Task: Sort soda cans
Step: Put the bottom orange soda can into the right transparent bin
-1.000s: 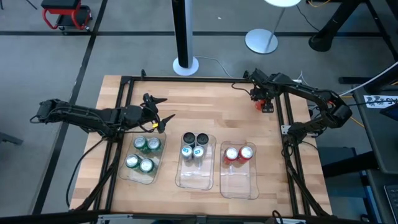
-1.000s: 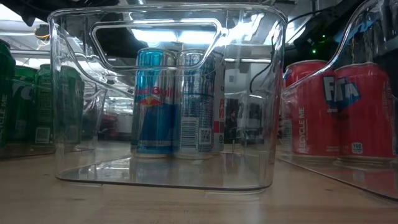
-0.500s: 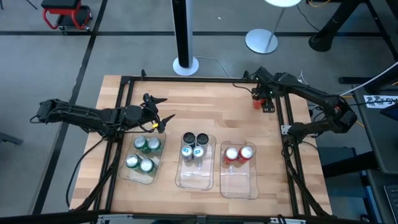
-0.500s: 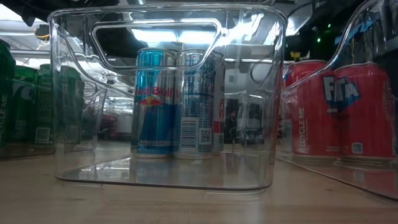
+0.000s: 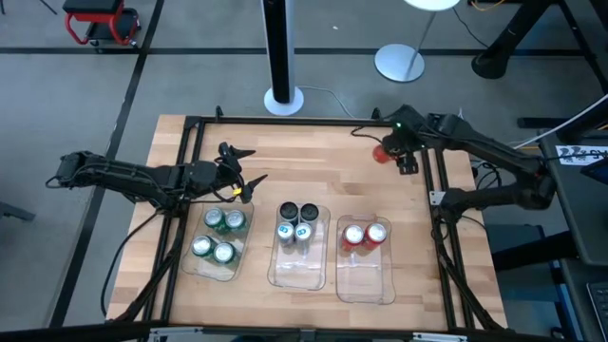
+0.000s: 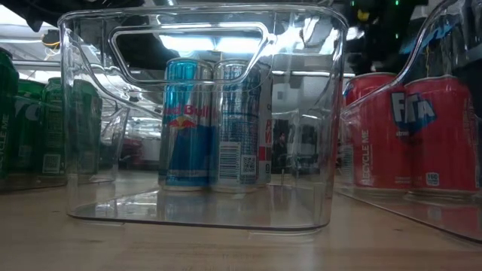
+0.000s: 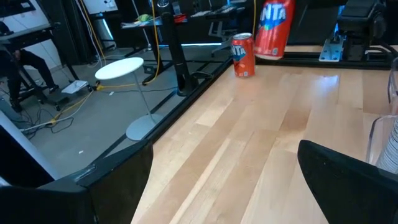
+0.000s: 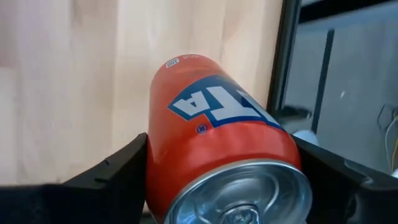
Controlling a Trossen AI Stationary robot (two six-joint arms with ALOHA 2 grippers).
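- Cans, green: four (image 5: pixel 218 235) in the left tray (image 5: pixel 195 268).
- Left gripper (image 5: pixel 243 168) just behind that tray, fingers spread wide, holding nothing.
- Grey cans: four (image 5: pixel 297 223) at the far end of the middle tray (image 5: pixel 299 275).
- Red cans: two (image 5: pixel 365 234) at the far end of the right tray (image 5: pixel 366 285).
- Right gripper (image 5: pixel 388 152) near the far right corner, fingers clamped on a red can (image 8: pixel 217 162), lifted off the table (image 5: pixel 313 161).
- Another red can (image 7: pixel 243 55) stands on the table at that corner.

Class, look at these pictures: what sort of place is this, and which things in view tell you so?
Probably a robotics lab or workshop. Two robot arms are mounted to a black frame round a wooden table, cables trail over the grey floor, and the right tool grips a red can.
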